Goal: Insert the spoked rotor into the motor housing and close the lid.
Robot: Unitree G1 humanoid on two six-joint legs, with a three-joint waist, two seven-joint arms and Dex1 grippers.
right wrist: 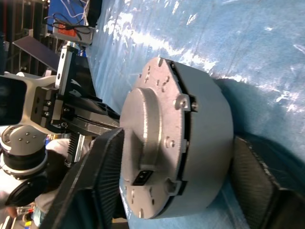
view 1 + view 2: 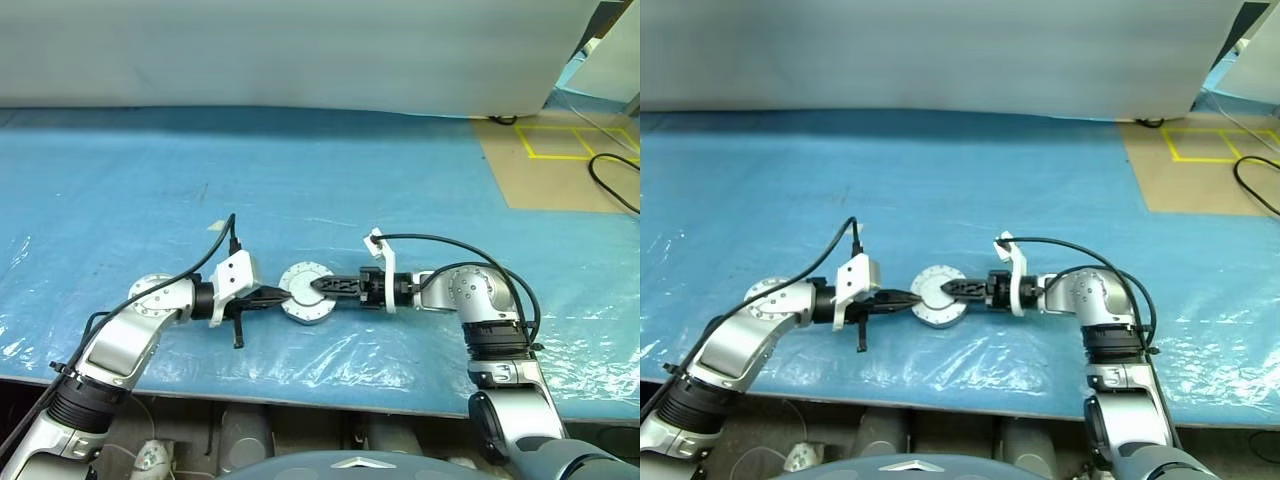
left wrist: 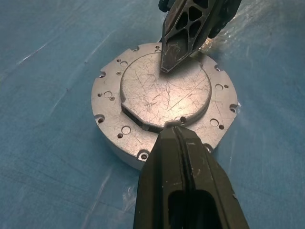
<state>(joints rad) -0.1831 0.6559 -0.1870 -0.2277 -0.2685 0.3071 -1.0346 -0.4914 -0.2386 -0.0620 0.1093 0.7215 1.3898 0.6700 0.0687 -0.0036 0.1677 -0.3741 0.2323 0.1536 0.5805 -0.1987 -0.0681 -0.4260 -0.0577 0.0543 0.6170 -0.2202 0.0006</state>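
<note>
On blue sheet (image 2: 400,180), unmarked lid (image 3: 164,98).

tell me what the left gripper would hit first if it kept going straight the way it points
Most likely the lid closing the motor housing: the shut left gripper already sits at its edge, pointing across it toward the right gripper. Whether it touches yet is unclear.

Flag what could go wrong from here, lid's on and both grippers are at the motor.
1. The right gripper straddles the motor housing, one finger over the lid. Squeezing off-centre may tilt or skid the assembly on the slick blue sheet.
2. The shut left gripper presses at the lid's edge, close to the right's finger. Further motion may make them collide.
3. A dark seam shows under the lid; it may not be fully seated.
</note>
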